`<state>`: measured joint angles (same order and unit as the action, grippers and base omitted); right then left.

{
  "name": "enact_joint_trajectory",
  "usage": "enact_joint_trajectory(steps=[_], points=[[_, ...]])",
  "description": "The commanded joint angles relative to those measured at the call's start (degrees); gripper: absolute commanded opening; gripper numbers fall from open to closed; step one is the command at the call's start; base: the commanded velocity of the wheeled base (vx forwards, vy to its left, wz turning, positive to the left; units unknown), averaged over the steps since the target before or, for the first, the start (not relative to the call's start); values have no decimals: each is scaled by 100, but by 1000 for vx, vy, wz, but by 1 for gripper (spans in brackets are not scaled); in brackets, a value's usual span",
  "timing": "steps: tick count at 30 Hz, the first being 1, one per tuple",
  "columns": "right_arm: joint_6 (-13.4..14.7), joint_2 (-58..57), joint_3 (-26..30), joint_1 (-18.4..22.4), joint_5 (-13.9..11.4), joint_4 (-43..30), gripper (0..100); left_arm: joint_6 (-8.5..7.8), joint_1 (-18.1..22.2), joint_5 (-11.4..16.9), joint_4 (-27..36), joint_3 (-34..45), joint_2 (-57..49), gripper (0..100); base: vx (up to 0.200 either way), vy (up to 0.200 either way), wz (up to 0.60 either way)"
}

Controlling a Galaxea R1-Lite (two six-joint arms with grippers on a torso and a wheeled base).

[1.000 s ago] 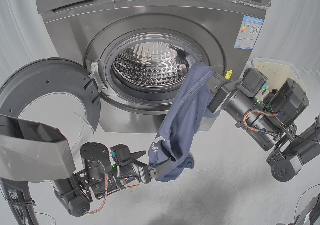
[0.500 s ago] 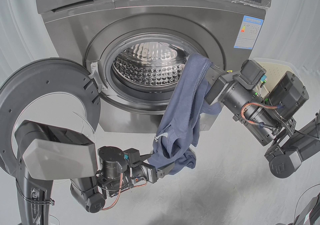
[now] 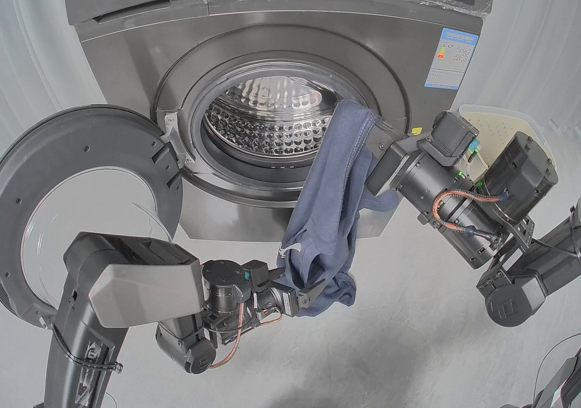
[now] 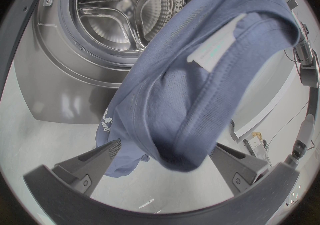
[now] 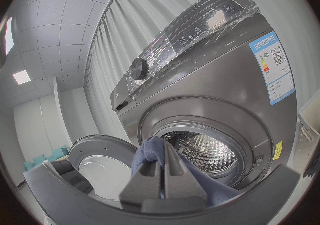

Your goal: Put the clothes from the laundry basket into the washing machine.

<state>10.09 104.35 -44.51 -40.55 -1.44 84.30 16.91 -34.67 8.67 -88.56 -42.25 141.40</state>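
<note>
The right gripper (image 5: 163, 157) is pinching the top edge of the navy shirt (image 3: 330, 203), its jaws closed tight on the fold. It is holding that edge up just in front of the lower right rim of the washer's (image 3: 139, 64) port (image 3: 196, 125), and the drum (image 3: 266, 125) is gaping open just beyond the gripper and to its left. Whether the cloth is touching the rim I cannot tell. From there the shirt is hanging down past the port's bottom lip, outside the drum, toward the left gripper (image 3: 305, 293). That gripper is standing open, low near the floor (image 3: 417, 318), with its fingers (image 4: 100, 157) spread wide on either side of the shirt's lowest fold. The fold is sagging between them. The door (image 3: 85, 143) is swung fully back, well off to the left gripper's left. The basket (image 3: 502, 121) is sitting behind the right arm, beside the washer.
</note>
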Motion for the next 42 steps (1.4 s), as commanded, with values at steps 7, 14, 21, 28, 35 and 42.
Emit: enact_joint_trajectory(steps=[7, 14, 21, 28, 35, 42], points=[[1, -20, 74, -50, 91, 8, 0, -162, 136, -199, -3, -486, 415, 0, 0, 0, 0], [45, -38, 144, 20, 100, 16, 0, -197, 285, -550, -20, -530, 283, 0, 0, 0, 0], [98, -108, 522, 91, 126, 8, 0, -153, 426, -603, -20, 349, -1018, 0, 0, 0, 0], [142, -741, 1489, 390, 65, 8, 0, -135, 444, -383, -20, 2046, -3575, 0, 0, 0, 0], [160, -890, 1709, 899, 56, -98, 0, -65, 751, -128, 67, 2239, -4797, 0, 0, 0, 0], [160, -627, 1621, 1673, 38, -45, 0, -65, 1032, -93, 23, 2116, -4850, 0, 0, 0, 0]])
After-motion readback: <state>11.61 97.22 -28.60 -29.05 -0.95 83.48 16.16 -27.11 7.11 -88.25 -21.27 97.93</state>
